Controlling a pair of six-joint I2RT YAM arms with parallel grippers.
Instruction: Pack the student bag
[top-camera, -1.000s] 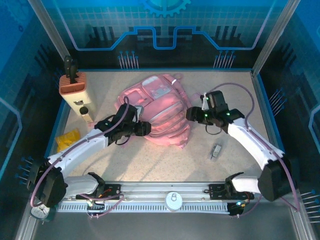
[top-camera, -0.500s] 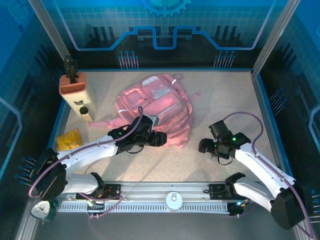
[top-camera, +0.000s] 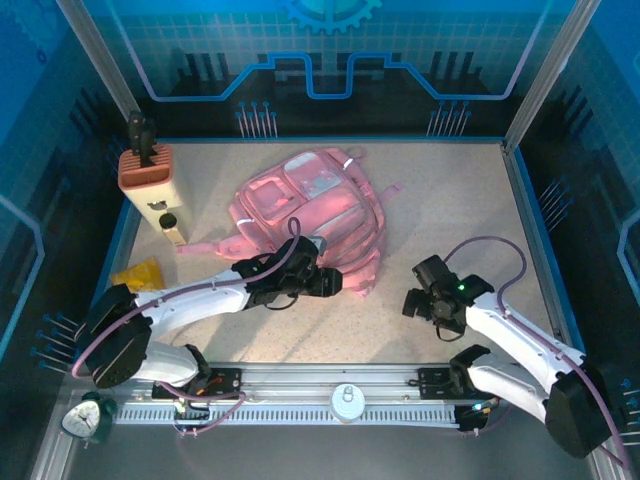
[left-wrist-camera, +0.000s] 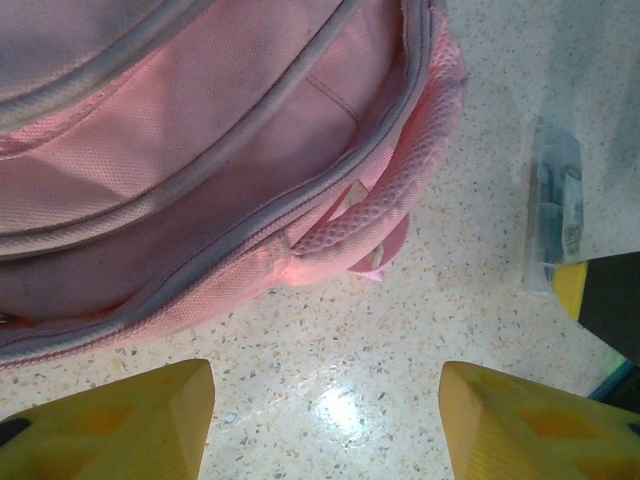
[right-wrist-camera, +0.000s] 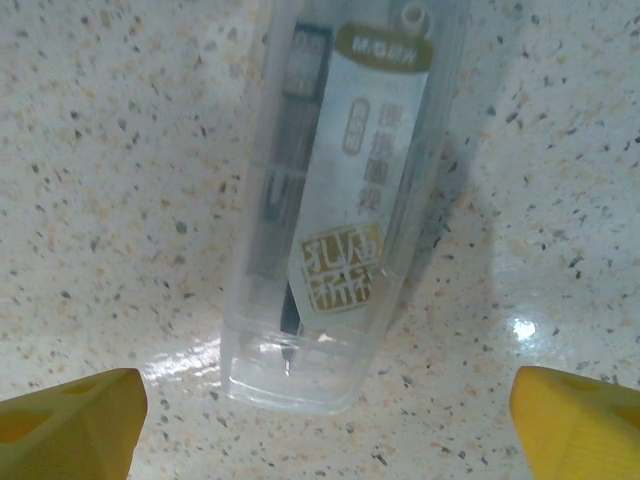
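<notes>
1. The student bag (top-camera: 310, 210) lies flat on the speckled table (top-camera: 470, 200), a bit toward 11 o'clock from the middle (pink all over, grey zip lines).
2. The left gripper (top-camera: 332, 283) sits right at the bag's 6 o'clock edge. In the left wrist view its yellow fingers (left-wrist-camera: 110, 420) are spread wide with bare table between them and nothing pinched. The bag's zipped seam and a pink mesh strap (left-wrist-camera: 390, 200) are just ahead.
3. The right gripper (top-camera: 410, 300) is at about 4 o'clock from the bag, well apart from it. Its fingers are spread wide too. A clear plastic case (right-wrist-camera: 340, 200) with a printed label lies flat just ahead of them, untouched as far as I can tell.
4. Over at the table's 9 o'clock side there's a brown holder (top-camera: 145, 170), and a yellow thing (top-camera: 135, 275) near 8 o'clock.
</notes>
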